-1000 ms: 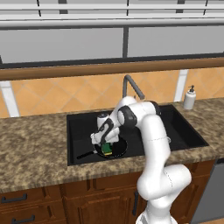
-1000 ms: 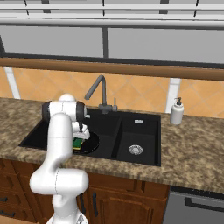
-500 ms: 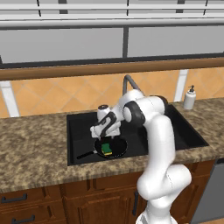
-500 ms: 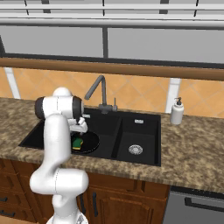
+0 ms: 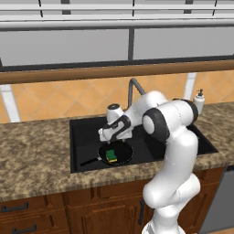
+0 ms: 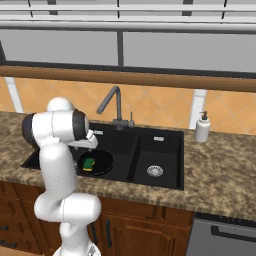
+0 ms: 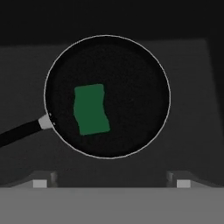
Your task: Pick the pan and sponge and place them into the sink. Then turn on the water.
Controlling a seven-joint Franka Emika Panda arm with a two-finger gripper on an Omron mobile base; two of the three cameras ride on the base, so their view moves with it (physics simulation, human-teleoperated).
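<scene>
Lying in sink | pan handle left | sponge lengthwise upright

Green sponge lies apparently flat inside black pan, in sink.

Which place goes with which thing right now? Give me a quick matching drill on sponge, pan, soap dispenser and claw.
Things:
1. sponge
2. pan
3. soap dispenser
4. claw

Places or states:
A. standing on the counter to the right of the sink
B. open, above the pan
C. lying inside the pan
D. on the floor of the large basin

Pairs: 1-C, 2-D, 3-A, 4-B
</scene>
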